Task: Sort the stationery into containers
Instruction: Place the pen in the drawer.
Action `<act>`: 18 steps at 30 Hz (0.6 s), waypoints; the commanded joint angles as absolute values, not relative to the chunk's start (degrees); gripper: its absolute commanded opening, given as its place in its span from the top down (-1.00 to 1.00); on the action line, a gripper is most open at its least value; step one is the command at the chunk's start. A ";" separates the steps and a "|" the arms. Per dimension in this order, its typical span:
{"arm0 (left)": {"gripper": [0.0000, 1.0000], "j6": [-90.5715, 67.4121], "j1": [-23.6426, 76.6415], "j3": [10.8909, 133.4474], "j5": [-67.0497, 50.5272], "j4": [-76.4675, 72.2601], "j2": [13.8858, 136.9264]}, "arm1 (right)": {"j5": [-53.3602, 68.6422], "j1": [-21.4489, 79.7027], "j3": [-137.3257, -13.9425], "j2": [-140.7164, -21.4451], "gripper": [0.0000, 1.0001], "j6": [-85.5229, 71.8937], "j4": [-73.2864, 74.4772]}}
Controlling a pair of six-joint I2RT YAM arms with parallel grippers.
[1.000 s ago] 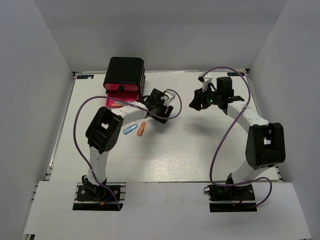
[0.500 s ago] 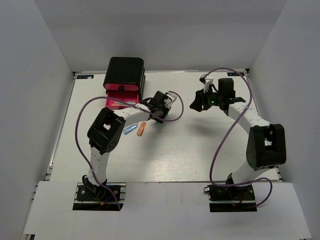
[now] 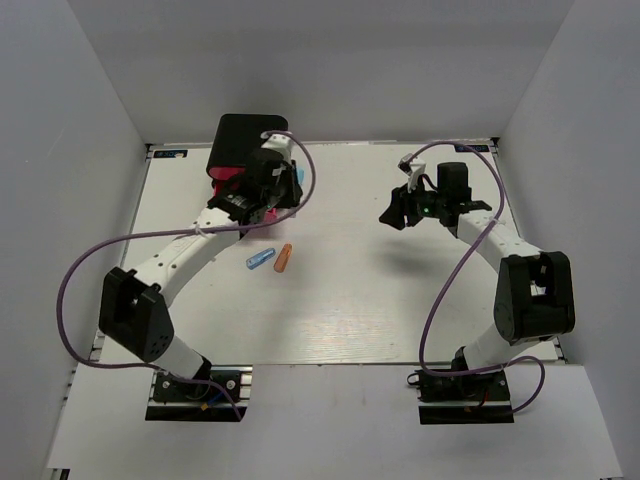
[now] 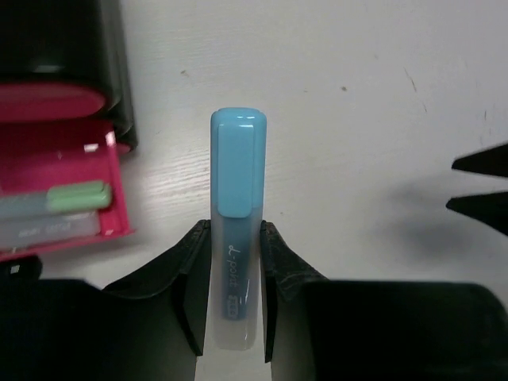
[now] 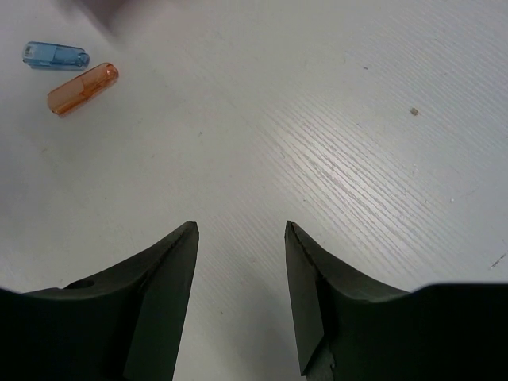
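1. the left gripper (image 4: pixel 236 238) clamps a light blue marker (image 4: pixel 236 182) between its fingers. the capped end sticks out ahead, over bare table.
2. in the left wrist view, a pink drawer (image 4: pixel 111 198) stands pulled out of the black cabinet (image 3: pixel 250 140) just to the left of the marker. a green-capped piece (image 4: pixel 78 195) lies inside it.
3. a blue piece (image 3: pixel 260 260) and an orange piece (image 3: pixel 284 259) lie side by side on the table, near the cabinet, almost touching.
4. the right gripper (image 5: pixel 240 238) hangs over the far right of the table with its jaws spread and nothing between them. it is well apart from the cabinet.
5. nothing lies between the marker and the drawer.
6. the marker has a frosted clear barrel and an opaque flat cap. the blue and orange pieces are see-through plastic with rounded ends. the cabinet is glossy with rounded corners.
7. the table (image 5: pixel 381 159) is white with fine streaked grain and a few dark specks.
8. plain pale grey walls (image 3: pixel 60 100) close in three sides. purple cables (image 3: pixel 440 300) loop off both arms.
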State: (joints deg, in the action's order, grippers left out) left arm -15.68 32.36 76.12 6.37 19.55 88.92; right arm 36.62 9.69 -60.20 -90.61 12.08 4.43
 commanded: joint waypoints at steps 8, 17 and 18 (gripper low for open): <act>1.00 -70.68 26.81 66.28 24.51 35.30 71.65 | 38.76 9.05 -58.28 -89.03 -0.08 11.43 -0.95; 1.00 -92.01 21.98 59.94 31.82 35.24 67.48 | 39.55 8.88 -56.87 -88.42 -0.08 10.55 -2.37; 1.00 -93.67 21.28 59.94 30.25 35.77 68.54 | 39.64 9.14 -56.69 -88.16 -0.08 10.81 -2.37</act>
State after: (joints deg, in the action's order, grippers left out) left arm -82.98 22.52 61.01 29.58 34.33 65.67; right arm 38.06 9.37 -57.10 -90.52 11.05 0.40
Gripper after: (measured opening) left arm 0.358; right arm 0.538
